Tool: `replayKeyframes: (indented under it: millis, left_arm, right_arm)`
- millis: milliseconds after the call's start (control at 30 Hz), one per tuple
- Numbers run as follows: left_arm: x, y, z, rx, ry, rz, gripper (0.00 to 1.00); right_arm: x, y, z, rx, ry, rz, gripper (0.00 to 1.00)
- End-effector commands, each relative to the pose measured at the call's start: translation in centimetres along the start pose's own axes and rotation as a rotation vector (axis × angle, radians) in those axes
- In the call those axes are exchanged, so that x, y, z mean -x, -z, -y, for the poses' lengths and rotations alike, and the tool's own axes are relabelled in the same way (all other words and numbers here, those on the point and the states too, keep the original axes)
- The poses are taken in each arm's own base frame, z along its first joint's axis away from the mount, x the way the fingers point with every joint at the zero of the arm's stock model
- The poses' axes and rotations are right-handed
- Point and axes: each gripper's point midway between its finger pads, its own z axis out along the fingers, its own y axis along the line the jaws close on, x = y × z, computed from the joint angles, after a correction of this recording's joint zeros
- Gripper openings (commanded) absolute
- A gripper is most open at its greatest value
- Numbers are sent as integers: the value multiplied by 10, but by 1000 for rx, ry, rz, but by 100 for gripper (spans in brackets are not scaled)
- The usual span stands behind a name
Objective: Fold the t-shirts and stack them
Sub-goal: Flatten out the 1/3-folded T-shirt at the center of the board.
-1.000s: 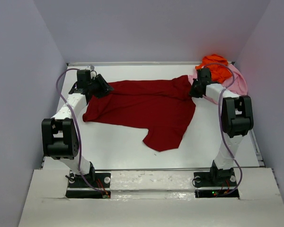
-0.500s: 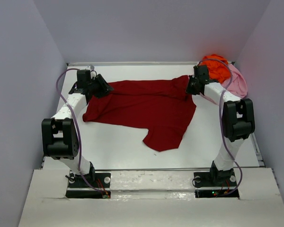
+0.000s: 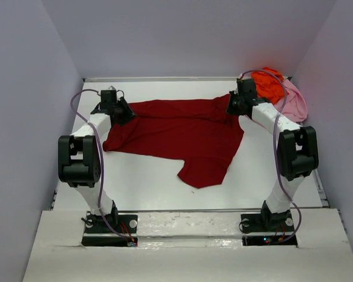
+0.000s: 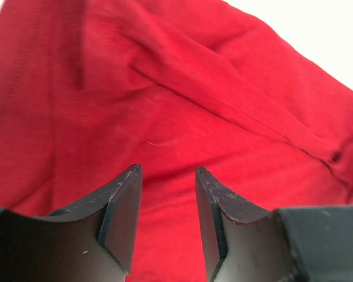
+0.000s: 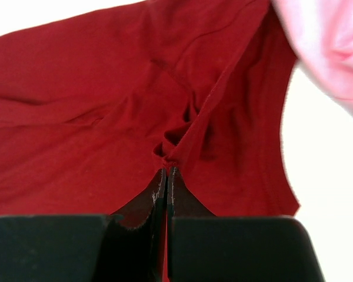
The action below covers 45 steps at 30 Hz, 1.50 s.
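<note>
The dark red t-shirt (image 3: 182, 132) lies spread and rumpled across the middle of the table. It fills the left wrist view (image 4: 182, 106) and the right wrist view (image 5: 106, 94). My left gripper (image 3: 122, 111) is at the shirt's far left corner; its jaws stand open over the cloth (image 4: 167, 176). My right gripper (image 3: 232, 108) is at the shirt's far right corner, shut on a pinched fold of red cloth (image 5: 167, 167). The bright orange t-shirt (image 3: 268, 84) and the light pink t-shirt (image 3: 294, 103) lie bunched at the far right corner; pink cloth shows in the right wrist view (image 5: 332, 47).
The white table (image 3: 147, 176) is walled by grey panels at the left, back and right. A metal rail (image 3: 188, 210) runs along the near edge in front of the arm bases.
My right gripper has moved a little left and away. My left arm has shifted a little toward the back, its elbow drawn up.
</note>
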Motion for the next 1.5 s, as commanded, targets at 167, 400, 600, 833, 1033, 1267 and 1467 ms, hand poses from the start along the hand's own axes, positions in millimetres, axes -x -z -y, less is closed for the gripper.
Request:
replayKeyframes:
  millis: [167,400,600,833,1033,1267,1467]
  left_arm:
    - [78,-13,0,125,-31,247,50]
    - [97,-52,-8,240,-130,269,50]
    - [83,-84,-29,317,-157,202,50]
    - [73,-91,-54,424,-176,168,52]
    - [74,-84,-59,466,-195,176,59]
    - [72,-91,-60,469,-207,157,53]
    - [69,-93,-54,444,-208,149,36]
  right_arm:
    - [-8,11,-40,142,22,25,0]
    - [-9,15,-50,181,29,24,0]
    - [-14,12,-51,179,44,17,0]
    - [-16,8,-49,171,49,11,0]
    - [-20,6,-48,169,50,0,0]
    - [-19,8,-49,172,49,2,0]
    - [-19,7,-49,171,47,0,0]
